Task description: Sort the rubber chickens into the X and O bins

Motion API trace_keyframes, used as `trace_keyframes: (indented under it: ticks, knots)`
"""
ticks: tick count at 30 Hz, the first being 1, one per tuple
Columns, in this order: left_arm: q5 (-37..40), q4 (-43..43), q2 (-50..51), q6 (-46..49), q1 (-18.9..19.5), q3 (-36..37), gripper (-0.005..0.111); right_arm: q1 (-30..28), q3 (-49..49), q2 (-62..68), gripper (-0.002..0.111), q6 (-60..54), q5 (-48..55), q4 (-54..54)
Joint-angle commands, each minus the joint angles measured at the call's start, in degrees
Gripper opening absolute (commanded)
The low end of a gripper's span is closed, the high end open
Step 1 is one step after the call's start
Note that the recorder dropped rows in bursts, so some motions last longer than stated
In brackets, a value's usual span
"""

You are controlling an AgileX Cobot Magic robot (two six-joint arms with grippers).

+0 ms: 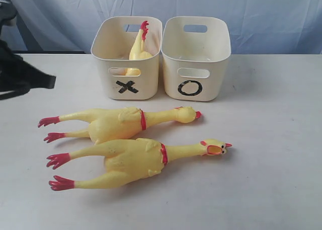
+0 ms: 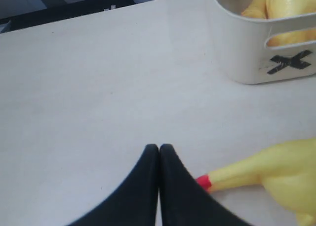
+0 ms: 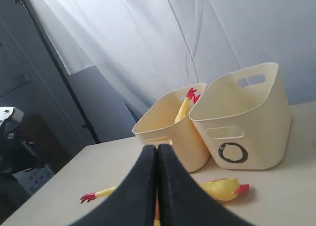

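Two long rubber chickens lie side by side on the white table, heads to the right: the far chicken [image 1: 118, 123] and the near chicken [image 1: 133, 159]. The smaller chicken [image 1: 139, 48] stands inside the X bin [image 1: 127, 59]. To its right sits the O bin [image 1: 195, 56], with nothing showing inside it. My left gripper [image 2: 159, 148] is shut and empty, well above the table beside a red foot [image 2: 203, 181] of a long chicken [image 2: 276, 174]. My right gripper [image 3: 157, 148] is shut and empty, raised in front of the X bin [image 3: 170, 124] and O bin [image 3: 244, 122].
A dark arm [image 1: 20, 74] reaches in at the exterior view's left edge. A pale curtain [image 1: 211, 8] hangs behind the bins. Bare table [image 1: 271, 189] lies right of the chickens and in front of them.
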Motion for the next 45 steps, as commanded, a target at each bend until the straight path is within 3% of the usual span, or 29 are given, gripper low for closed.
trace_keyframes:
  ticks: [1, 11, 19, 26, 35, 40, 45]
  knots:
    - [-1.61, 1.8, -9.72, -4.43, 0.01, 7.7, 0.0, 0.09, -3.97, 1.78, 0.0, -2.71, 1.48, -7.22]
    - [-0.85, -4.97, -32.1, -2.99, 0.01, 13.27, 0.0, 0.09, -12.54, 15.46, 0.0, -3.06, 6.1, -17.86]
    - [0.11, -19.34, -40.85, 12.81, 0.01, 13.27, 0.0, 0.09, -19.97, 32.68, 0.0, -11.48, 14.18, -18.02]
    - [0.7, -19.51, -45.44, 16.75, 0.01, 13.27, 0.0, 0.09, -28.18, 47.15, 0.0, -14.8, 22.17, -16.0]
    - [3.01, -17.8, -50.05, 16.9, 0.01, 13.27, 0.0, 0.09, -34.82, 61.71, 0.0, -14.8, 33.19, -1.06]
    - [3.77, -17.8, -50.4, 17.16, 0.01, 13.27, 0.0, 0.35, -35.56, 66.27, 0.0, -19.62, 34.26, -2.22]
    - [4.78, -17.8, -50.4, 17.16, 0.01, 13.27, 0.0, 5.55, -36.38, 69.19, 0.0, -22.9, 27.16, -9.96]
